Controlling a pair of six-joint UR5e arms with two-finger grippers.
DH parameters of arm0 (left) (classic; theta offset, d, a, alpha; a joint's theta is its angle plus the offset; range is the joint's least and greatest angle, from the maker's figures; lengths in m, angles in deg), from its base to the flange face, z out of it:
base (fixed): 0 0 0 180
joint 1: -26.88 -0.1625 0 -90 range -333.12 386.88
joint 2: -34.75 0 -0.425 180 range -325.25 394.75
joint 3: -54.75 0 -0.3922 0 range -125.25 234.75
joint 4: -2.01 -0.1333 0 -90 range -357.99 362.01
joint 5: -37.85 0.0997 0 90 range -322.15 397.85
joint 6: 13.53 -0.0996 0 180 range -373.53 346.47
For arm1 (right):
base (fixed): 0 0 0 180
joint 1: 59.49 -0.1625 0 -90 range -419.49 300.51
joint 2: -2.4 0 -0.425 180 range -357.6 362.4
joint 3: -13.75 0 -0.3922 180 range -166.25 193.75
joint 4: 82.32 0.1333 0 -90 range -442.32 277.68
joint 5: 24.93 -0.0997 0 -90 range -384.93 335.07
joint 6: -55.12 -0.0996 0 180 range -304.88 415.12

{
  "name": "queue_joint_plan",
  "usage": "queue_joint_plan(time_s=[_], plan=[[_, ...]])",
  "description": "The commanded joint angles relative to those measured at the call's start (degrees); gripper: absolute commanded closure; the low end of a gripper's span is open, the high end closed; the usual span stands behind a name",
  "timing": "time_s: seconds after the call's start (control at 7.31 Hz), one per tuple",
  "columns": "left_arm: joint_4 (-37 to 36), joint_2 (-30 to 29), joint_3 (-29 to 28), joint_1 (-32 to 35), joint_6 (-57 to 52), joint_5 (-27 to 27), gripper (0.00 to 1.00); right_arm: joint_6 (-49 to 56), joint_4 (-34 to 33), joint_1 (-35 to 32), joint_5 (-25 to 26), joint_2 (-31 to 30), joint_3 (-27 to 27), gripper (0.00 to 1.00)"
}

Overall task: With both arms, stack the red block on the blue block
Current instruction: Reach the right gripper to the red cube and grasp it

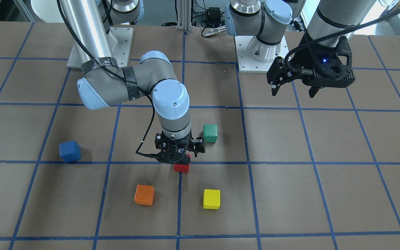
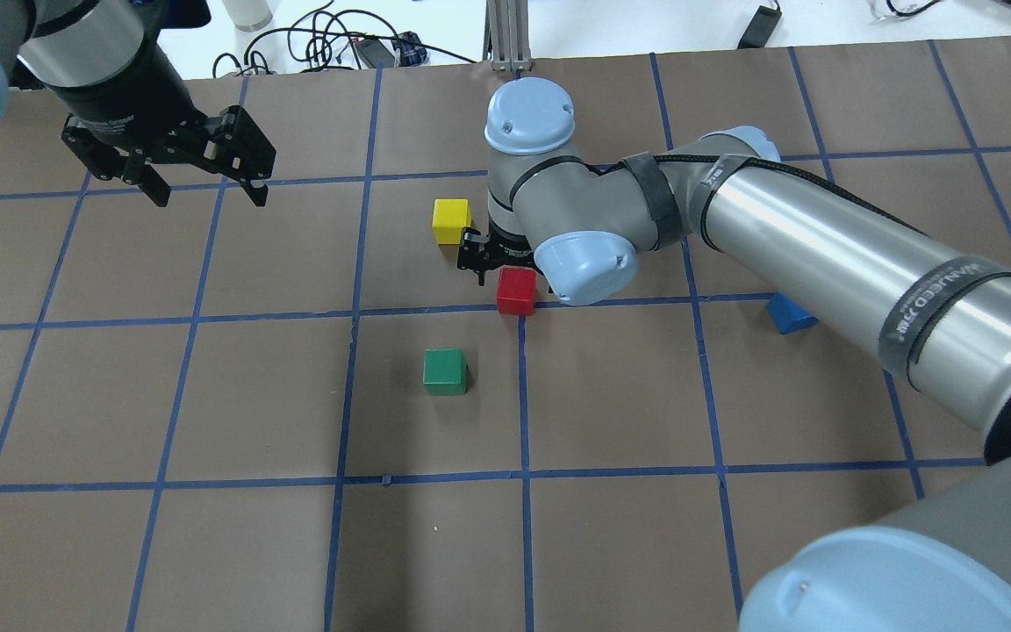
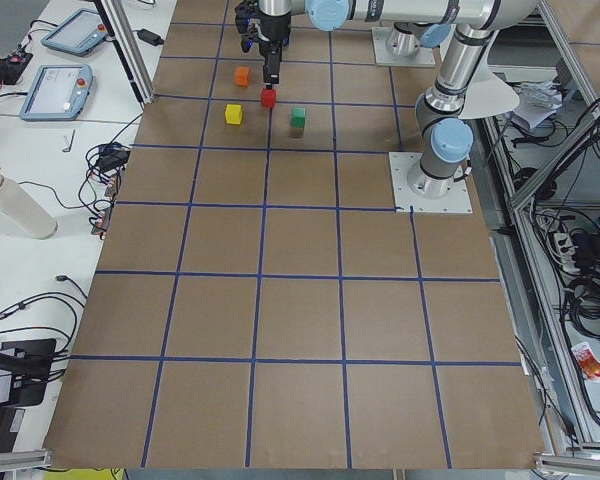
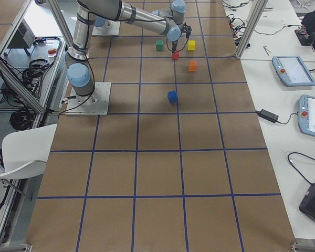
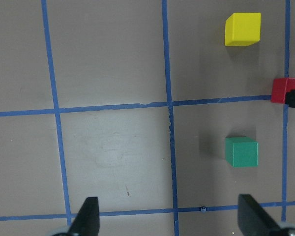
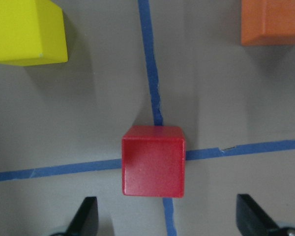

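Brown table (image 2: 207,544) across the whole scene, ruled into squares by blue tape.

Right arm (image 2: 821,254) stretched from the near right toward the middle of the table, wrist bent straight down over the cluster of cubes. Left arm (image 2: 93,53) raised at the far left, well apart from every cube.

Right gripper (image 6: 169,219) pointing down at the table, fingers spread wide with nothing between them. In its wrist view, just beyond the two black fingertips and centred between them: the red block (image 2: 516,290), untouched. Left gripper (image 2: 207,189) likewise spread wide and empty, hanging above bare table.

Red block flat on the table, sitting right on a crossing of two tape lines. Blue block (image 1: 70,151) well off to the right of it, alone in its own square, also flat on the table, partly hidden under the right arm in the overhead view. Nothing stacked on it.

Green cube (image 2: 445,371) nearer the robot and a little left of the red block. Yellow cube (image 2: 451,220) farther out and to the left. Orange cube (image 1: 144,194) farther out and to the right. All three apart from the red block and from each other.
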Motion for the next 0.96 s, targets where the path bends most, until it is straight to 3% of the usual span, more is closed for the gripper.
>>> queue_joint_plan(time_s=[0.0, 0.27, 0.55, 0.68, 0.82], plan=[[-0.23, -0.02, 0.24, 0.06, 0.09, 0.03, 0.00, -1.37, -0.41, -0.22, 0.06, 2.17, 0.23, 0.00], [-0.15, -0.01, 0.42, 0.06, 0.34, 0.03, 0.00, -1.10, -1.55, -0.22, 1.90, 3.75, 0.23, 0.01], [-2.42, -0.37, 0.51, 0.06, 0.87, 0.03, 0.00, -0.40, -1.29, -0.05, 2.09, 4.46, 0.40, 0.54], [-2.52, -0.37, 0.60, 0.24, 0.88, -0.06, 0.00, -0.58, -0.94, -0.05, 1.91, 4.29, 0.75, 0.92], [-2.52, -0.37, 0.68, 0.50, 0.88, 0.03, 0.00, -0.84, -0.50, -0.05, 1.48, 3.85, 1.28, 1.00]])
